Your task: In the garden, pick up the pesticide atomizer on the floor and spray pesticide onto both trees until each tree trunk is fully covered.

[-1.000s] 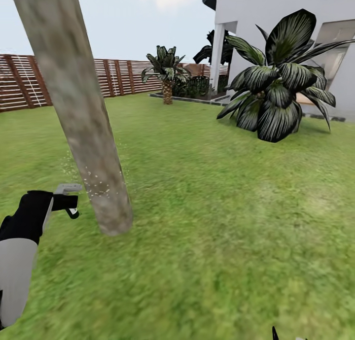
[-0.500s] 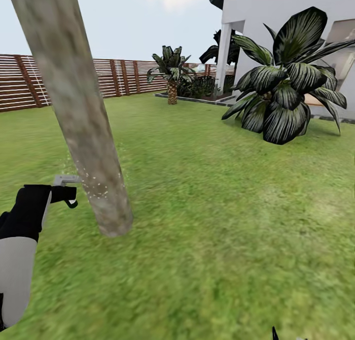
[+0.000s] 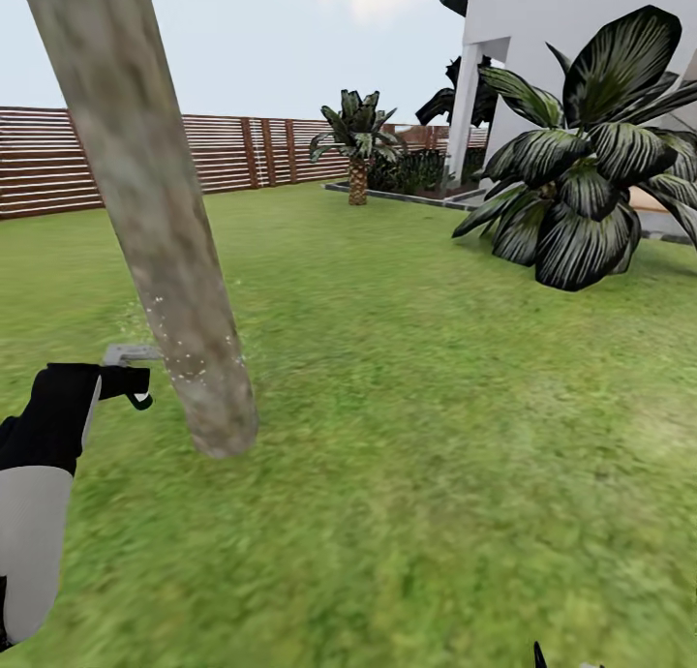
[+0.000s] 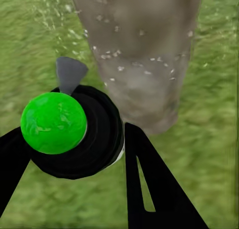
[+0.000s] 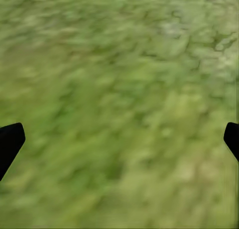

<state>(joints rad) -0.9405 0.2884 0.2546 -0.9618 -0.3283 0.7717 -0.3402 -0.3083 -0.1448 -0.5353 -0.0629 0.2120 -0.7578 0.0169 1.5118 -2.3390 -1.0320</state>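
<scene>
You face a tree trunk (image 3: 155, 223) of rough, matt, mottled grey-beige bark, flecked with pale droplets. Your atomizer (image 4: 74, 129) looks like smooth black plastic with a glossy green cap; its fingers (image 4: 149, 189) are matt black. The fence (image 3: 58, 160) is slatted brown wood.

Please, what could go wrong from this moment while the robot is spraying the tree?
1. The white droplets lie only in a low band on the tree trunk; the bark above looks bare, so coverage may stay incomplete.
2. The atomizer sits between the fingers of the left gripper with its grey nozzle very near the trunk; a small forward move might hit the bark and shift the grasp.
</scene>
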